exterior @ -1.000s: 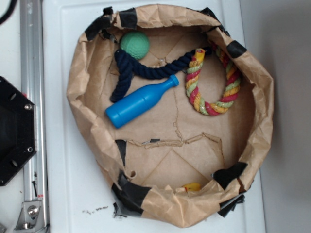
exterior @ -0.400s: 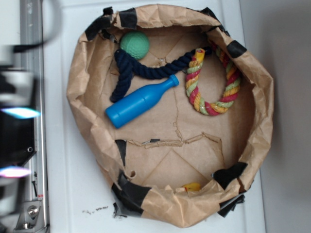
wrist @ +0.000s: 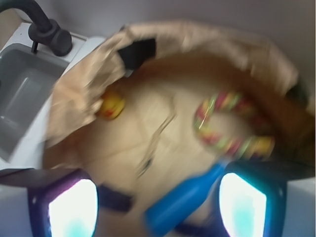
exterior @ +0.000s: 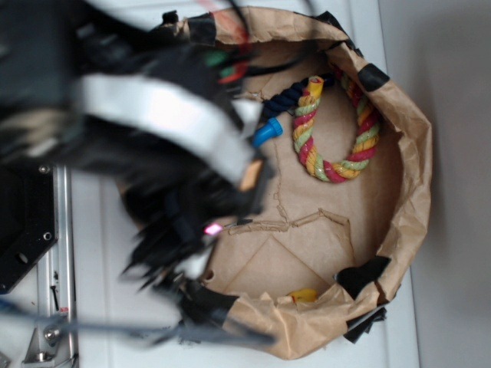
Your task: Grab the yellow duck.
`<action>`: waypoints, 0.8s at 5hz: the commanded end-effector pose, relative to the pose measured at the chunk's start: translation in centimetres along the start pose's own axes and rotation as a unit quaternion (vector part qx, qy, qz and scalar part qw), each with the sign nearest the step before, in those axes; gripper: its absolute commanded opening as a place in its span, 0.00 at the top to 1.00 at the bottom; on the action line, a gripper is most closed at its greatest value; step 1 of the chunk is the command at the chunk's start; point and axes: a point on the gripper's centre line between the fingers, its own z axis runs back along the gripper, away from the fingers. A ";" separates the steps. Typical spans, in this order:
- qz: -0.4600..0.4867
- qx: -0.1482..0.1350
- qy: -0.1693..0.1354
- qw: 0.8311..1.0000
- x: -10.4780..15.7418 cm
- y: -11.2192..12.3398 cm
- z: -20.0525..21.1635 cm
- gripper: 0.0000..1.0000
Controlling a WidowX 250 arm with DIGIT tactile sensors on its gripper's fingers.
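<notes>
The yellow duck [exterior: 303,294] peeks out at the near rim of the brown paper bag basin [exterior: 414,153], half hidden by the folded paper. The wrist view shows the duck [wrist: 111,105] as a blurred yellow-orange blob against the bag's left wall. My gripper [wrist: 157,207] is open, its two glowing pads [wrist: 71,207] wide apart with nothing held. It hangs above the blue bottle [wrist: 187,197], well away from the duck. My blurred arm [exterior: 153,115] covers the bag's left half.
A multicoloured rope ring [exterior: 334,130] lies at the bag's right. Only the bottle's neck [exterior: 267,130] and a bit of navy rope [exterior: 288,98] show past the arm. A black base plate [exterior: 23,222] sits left. A grey sink [wrist: 24,98] adjoins the bag.
My arm has swept in from the left over the bag, now hiding the green ball and most of the blue bottle. The toys have not moved.
</notes>
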 end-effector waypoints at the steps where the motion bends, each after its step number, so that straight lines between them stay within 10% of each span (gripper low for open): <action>1: -0.094 0.020 -0.079 0.992 3.2 1.4 -4.6 0.00; 4: -0.238 -0.106 -0.100 0.960 5.3 -7.3 -10.1 0.00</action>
